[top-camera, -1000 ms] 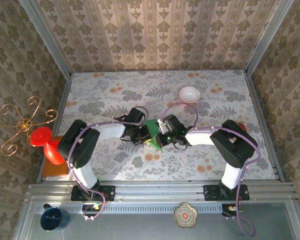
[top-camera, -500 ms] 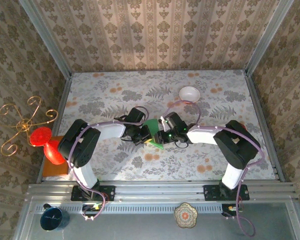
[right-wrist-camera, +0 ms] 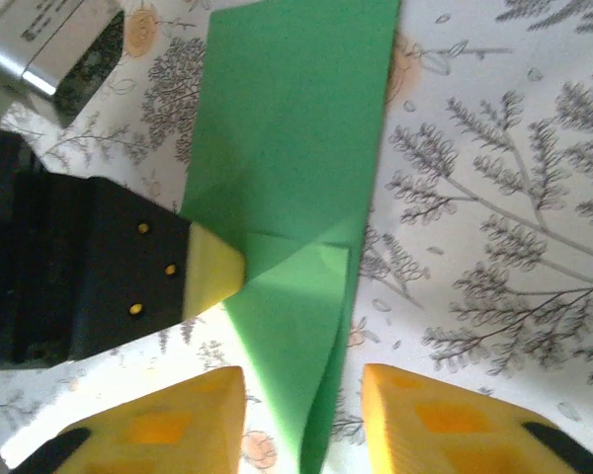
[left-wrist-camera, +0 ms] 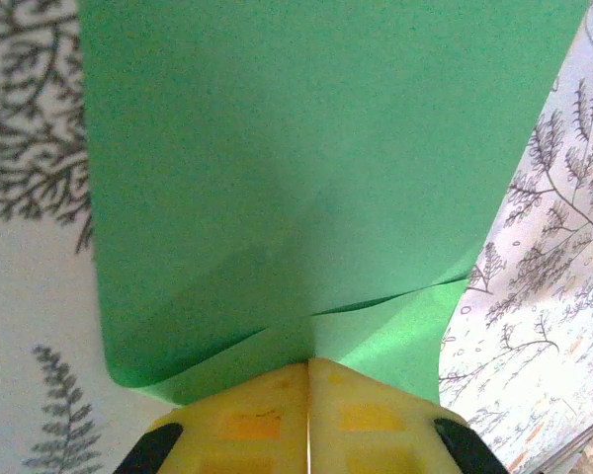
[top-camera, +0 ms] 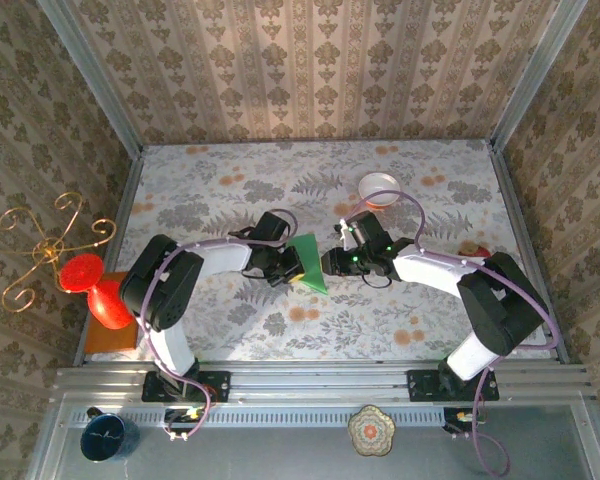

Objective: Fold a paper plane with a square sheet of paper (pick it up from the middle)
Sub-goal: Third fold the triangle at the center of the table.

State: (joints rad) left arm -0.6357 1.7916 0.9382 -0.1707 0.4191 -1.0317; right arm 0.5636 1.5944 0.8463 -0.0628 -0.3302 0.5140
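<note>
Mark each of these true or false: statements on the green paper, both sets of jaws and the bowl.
1. The jaws of the left gripper are shut on the folded bright-green paper sheet. True.
2. The jaws of the right gripper are clamped on the paper. False: they stand apart, the paper's narrow end between them.
3. The paper is a flat, unfolded square. False: it shows creases and overlapping layers.
4. The white, red-rimmed bowl stands on the flower-patterned table beyond both grippers. True.

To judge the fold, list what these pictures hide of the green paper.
Top view: creases in the paper are too small; the left claw covers one edge.
Left wrist view: the paper's far end is cut off by the top edge.
Right wrist view: its tip runs off the bottom edge inside the right claw.
</note>
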